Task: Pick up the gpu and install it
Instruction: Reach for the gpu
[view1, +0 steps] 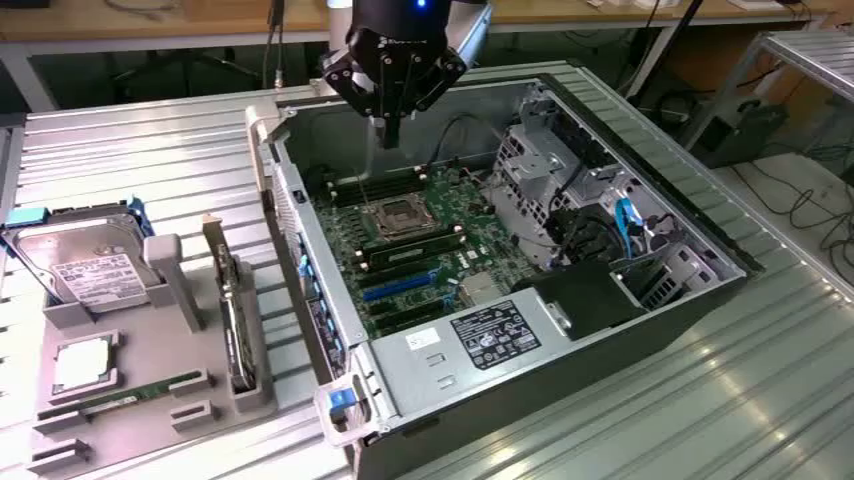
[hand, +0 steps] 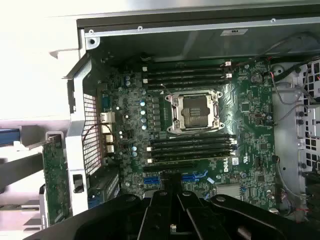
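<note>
Ribbed metal table (view1: 134, 140), wooden bench (view1: 160, 22)

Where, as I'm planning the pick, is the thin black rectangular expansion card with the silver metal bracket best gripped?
I'd take the gpu by its exposed upper long edge near the middle, coming straight down with the jaws across its thin faces. It stands on edge in a slot of the grey plastic holder, so only the top looks free.

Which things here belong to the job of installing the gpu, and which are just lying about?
Belong:
gpu, on edge in the grey holder
gripper, jaws shut, over the open computer case
motherboard

Lying about:
hard drive
processor chip
RAM stick
</note>
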